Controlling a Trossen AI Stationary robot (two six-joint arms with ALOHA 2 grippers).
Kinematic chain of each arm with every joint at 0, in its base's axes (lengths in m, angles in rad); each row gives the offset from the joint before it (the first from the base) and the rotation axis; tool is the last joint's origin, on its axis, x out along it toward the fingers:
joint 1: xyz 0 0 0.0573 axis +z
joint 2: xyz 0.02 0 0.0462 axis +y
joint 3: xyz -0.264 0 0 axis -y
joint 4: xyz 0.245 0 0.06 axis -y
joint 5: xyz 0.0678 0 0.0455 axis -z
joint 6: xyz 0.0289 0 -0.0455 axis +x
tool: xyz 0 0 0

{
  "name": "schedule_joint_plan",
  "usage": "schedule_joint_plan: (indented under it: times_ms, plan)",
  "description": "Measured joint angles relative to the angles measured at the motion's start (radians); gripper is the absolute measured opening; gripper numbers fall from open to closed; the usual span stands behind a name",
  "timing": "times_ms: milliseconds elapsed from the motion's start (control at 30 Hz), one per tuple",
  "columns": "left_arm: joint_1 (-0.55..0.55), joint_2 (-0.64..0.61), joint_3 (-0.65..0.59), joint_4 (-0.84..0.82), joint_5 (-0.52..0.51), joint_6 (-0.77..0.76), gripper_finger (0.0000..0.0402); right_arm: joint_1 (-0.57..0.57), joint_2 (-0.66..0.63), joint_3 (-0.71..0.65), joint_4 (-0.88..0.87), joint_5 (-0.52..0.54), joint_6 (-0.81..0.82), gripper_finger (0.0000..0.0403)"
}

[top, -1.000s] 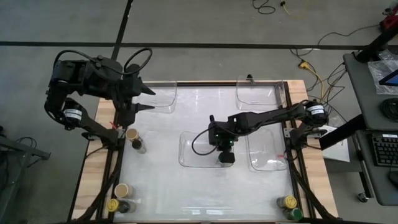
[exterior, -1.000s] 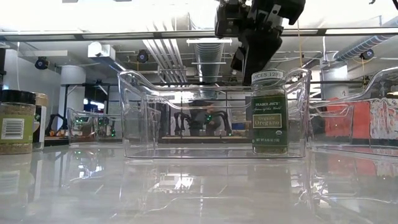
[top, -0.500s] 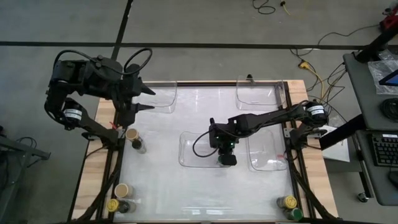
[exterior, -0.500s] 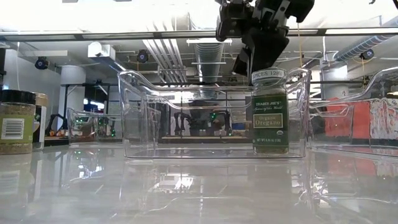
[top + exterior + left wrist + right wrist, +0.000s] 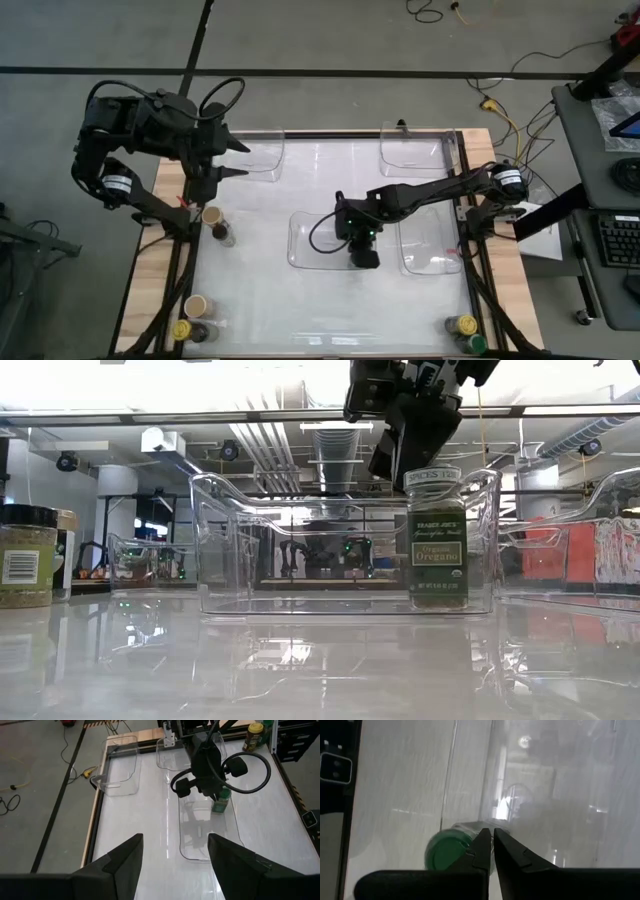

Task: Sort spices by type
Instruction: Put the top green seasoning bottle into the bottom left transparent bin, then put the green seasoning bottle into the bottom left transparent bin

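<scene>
A green-lidded oregano jar (image 5: 436, 540) stands upright on its base inside the middle clear tray (image 5: 308, 240). My right gripper (image 5: 493, 834) is shut and reaches down to the jar's lid; in the high view it (image 5: 363, 258) hides the jar. My left gripper (image 5: 232, 160) hangs open above the table's far left corner, far from any jar, and its fingers (image 5: 125, 865) frame the scene from a distance. Other spice jars stand in small groups at the left edge (image 5: 216, 224), the near left corner (image 5: 192, 318) and the near right corner (image 5: 466, 333). My right gripper touches the jar with its shut fingertips (image 5: 482, 845) at the rim of the green lid (image 5: 465, 851), on the jar's top edge. The fingers come slanting down from above. The jar stays upright on the tray's floor, not lifted.
Three more clear trays lie on the white table: one right of the middle tray (image 5: 430, 245), one at the far left (image 5: 262, 155), one at the far right (image 5: 415, 150). A black-lidded jar (image 5: 27, 555) stands close to the low camera at the left.
My shut right gripper has tipped a little and edged toward the table's near edge. The green-lidded jar under it has rocked and shifted slightly the same way, staying upright in the tray.
</scene>
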Motion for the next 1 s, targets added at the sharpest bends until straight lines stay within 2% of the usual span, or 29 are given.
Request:
schedule_joint_plan:
  times_ms: [467,533,700,867,1000]
  plan:
    - [0.0,0.0,0.0,0.0,0.0,0.0,0.0207,-0.002,0.0,0.017,0.015,0.003,0.008,0.0013]
    - [0.0,-0.001,0.0,0.0,0.0,0.0,0.0207,-0.005,0.0,0.042,0.02,0.012,0.008,0.0013]
    - [-0.001,-0.017,0.0,0.0,0.0,-0.044,0.0207,-0.008,0.0,0.126,0.019,0.116,0.025,0.0013]
    - [-0.001,-0.024,0.0,0.0,0.001,-0.14,0.0207,0.005,-0.002,0.198,0.015,0.122,0.034,0.0015]
    - [-0.001,-0.021,0.0,0.0,0.001,-0.194,0.0207,0.051,-0.021,0.263,0.003,0.12,0.051,0.0045]
